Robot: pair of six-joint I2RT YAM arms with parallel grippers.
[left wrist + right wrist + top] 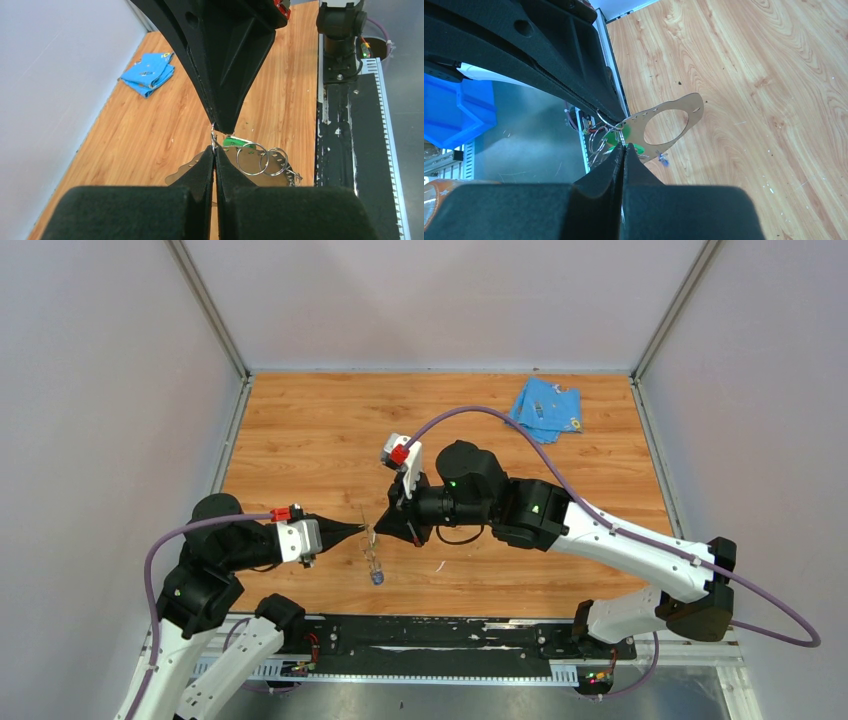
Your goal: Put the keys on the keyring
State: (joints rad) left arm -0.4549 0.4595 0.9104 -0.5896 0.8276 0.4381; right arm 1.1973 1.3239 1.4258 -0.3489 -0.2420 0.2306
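The keyring [694, 106] is held over the table [300, 430] near its front edge, its rim pinched in the closed right gripper [624, 146]. The left gripper [215, 150], met tip to tip, is pressed together on a thin wire ring [213, 134]. The green key [234, 141] is seen beside the tips, the blue key [377, 577] lower.
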